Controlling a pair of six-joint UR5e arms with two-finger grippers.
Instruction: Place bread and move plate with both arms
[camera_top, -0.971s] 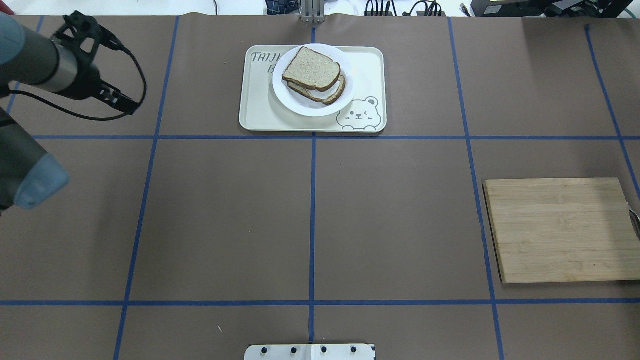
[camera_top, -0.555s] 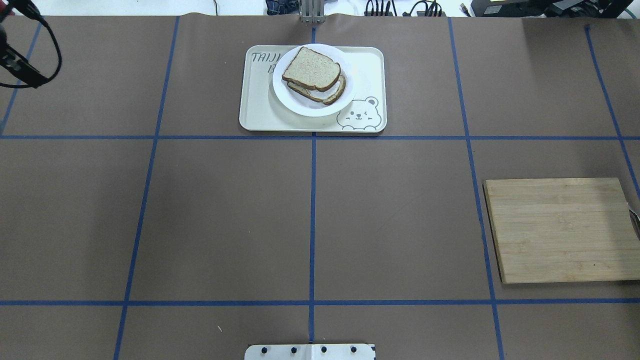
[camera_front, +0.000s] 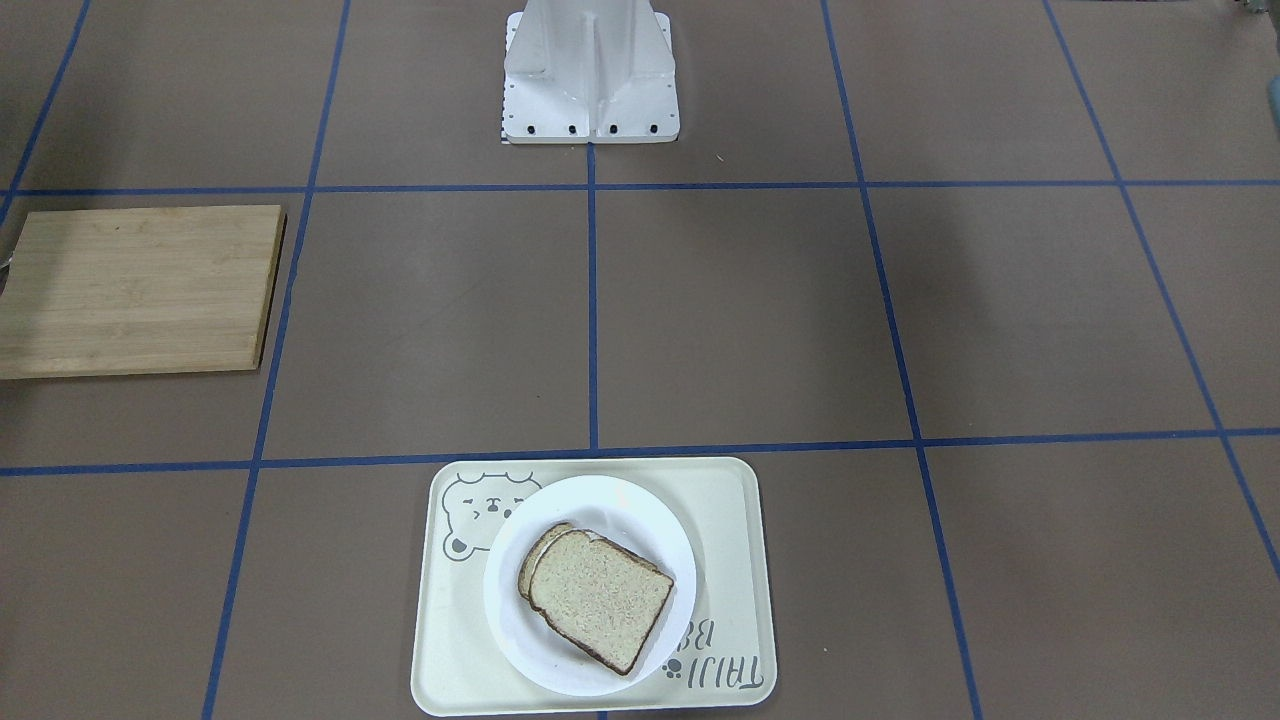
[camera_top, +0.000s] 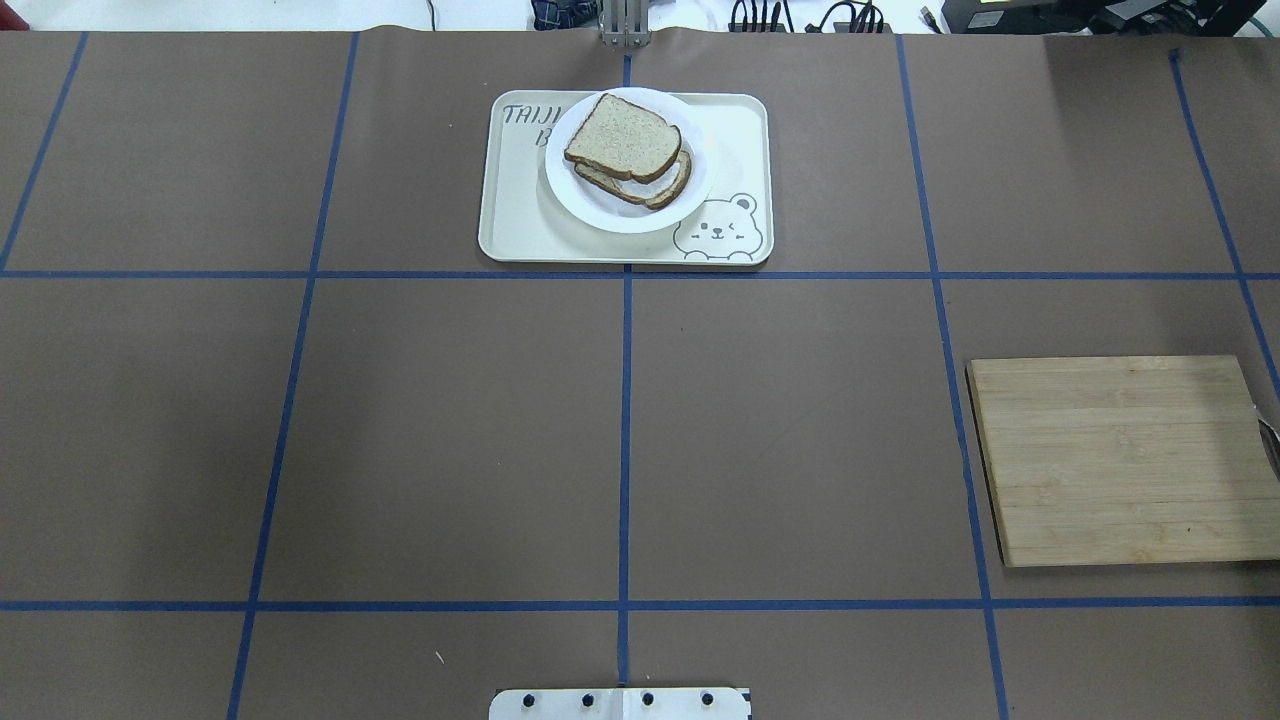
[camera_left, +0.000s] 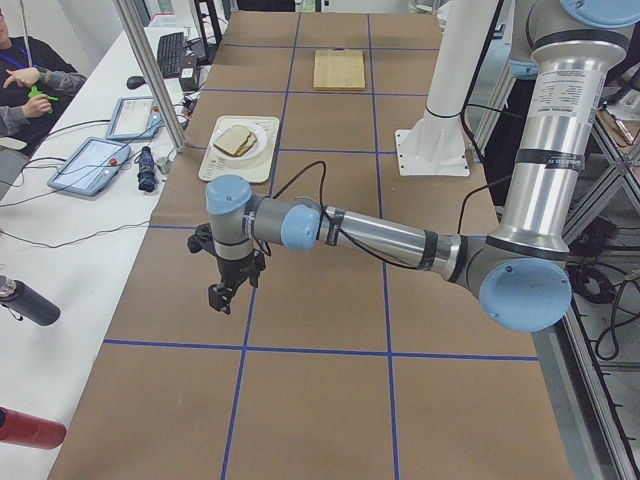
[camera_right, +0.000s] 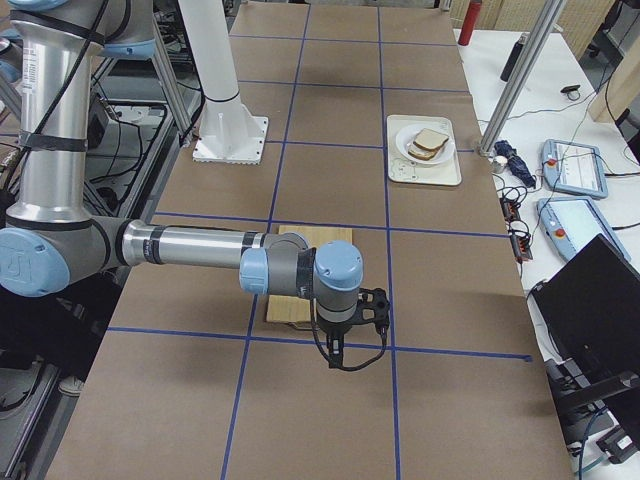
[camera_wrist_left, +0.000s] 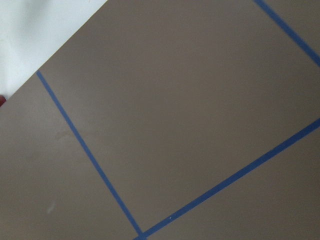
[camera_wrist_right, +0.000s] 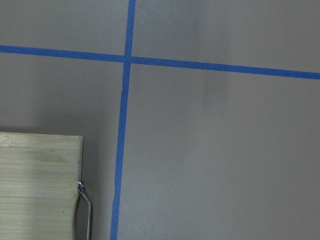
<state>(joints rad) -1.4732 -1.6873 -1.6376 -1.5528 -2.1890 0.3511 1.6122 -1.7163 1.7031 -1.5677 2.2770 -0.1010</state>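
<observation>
The plain bread (camera_top: 622, 138) lies on top of a second slice (camera_top: 668, 188) on the round white plate (camera_top: 625, 222), which sits on the cream bear tray (camera_top: 520, 225) at the table's far middle. They also show in the front-facing view: bread (camera_front: 600, 598), plate (camera_front: 620, 503). Both arms are outside the overhead and front-facing views. My left gripper (camera_left: 226, 296) hangs above bare table far out on the left side. My right gripper (camera_right: 333, 352) hangs beyond the wooden board on the right side. The left one is wide open; I cannot tell whether the right one is open or shut. Both are far from the plate.
A wooden cutting board (camera_top: 1120, 460) lies at the table's right, with a metal handle (camera_wrist_right: 86, 205) at its outer edge. The white robot base (camera_front: 590, 70) stands at the near middle. Tablets and a dark umbrella (camera_left: 146, 168) lie on the operators' white table.
The left arm and gripper, in the overhead view's upper left a second ago, have swung out past the left edge and no longer show there. Bread, plate and tray have not moved.
</observation>
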